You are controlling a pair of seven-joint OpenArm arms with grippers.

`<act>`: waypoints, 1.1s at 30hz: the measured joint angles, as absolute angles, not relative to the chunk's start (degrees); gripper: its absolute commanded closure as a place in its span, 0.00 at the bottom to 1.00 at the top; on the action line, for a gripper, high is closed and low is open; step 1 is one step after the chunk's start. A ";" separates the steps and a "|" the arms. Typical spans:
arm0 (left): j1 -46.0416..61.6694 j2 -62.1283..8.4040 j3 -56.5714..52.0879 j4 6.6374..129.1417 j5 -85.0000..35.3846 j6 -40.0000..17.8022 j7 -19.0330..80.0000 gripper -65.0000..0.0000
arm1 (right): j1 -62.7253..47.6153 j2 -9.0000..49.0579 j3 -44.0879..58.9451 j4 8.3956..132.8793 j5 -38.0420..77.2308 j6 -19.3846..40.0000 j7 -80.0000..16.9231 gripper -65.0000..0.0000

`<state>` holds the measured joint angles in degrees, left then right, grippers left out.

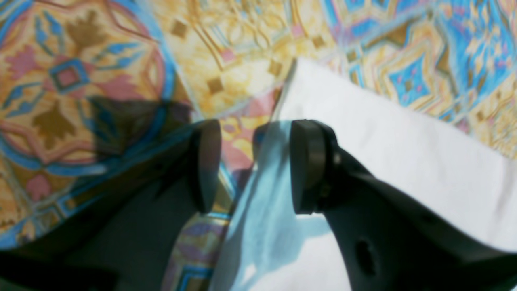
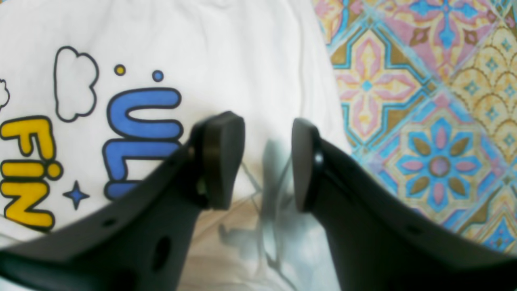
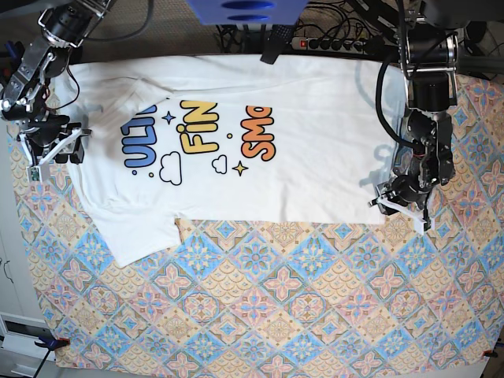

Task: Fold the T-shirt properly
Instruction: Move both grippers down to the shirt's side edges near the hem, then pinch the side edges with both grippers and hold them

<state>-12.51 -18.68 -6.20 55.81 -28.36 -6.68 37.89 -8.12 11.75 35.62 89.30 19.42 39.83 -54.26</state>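
Lying smooth, the white cotton T-shirt [image 3: 236, 150] covers a patterned tablecloth [image 3: 260, 307].

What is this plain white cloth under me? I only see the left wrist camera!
Observer: It is one end of a large white short-sleeved cotton T-shirt, lying flat across the colourful patterned tablecloth.
Operator: Does it have pictures on it?
Observer: Yes. Farther along it has fat blue, yellow and orange letters, with little clouds and stars.
Operator: Where is the other arm?
Observer: The right gripper is at the opposite end of the shirt, open, just beside the blue letters.
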 measured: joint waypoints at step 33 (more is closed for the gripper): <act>-5.37 -19.22 -6.42 64.51 -35.44 -12.08 38.98 1.00 | 1.08 12.38 29.21 88.38 6.87 39.92 -57.52 0.66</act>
<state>-5.37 -19.22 -6.42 64.51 -35.44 -12.08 38.98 1.08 12.38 29.21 88.38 6.87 39.92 -57.52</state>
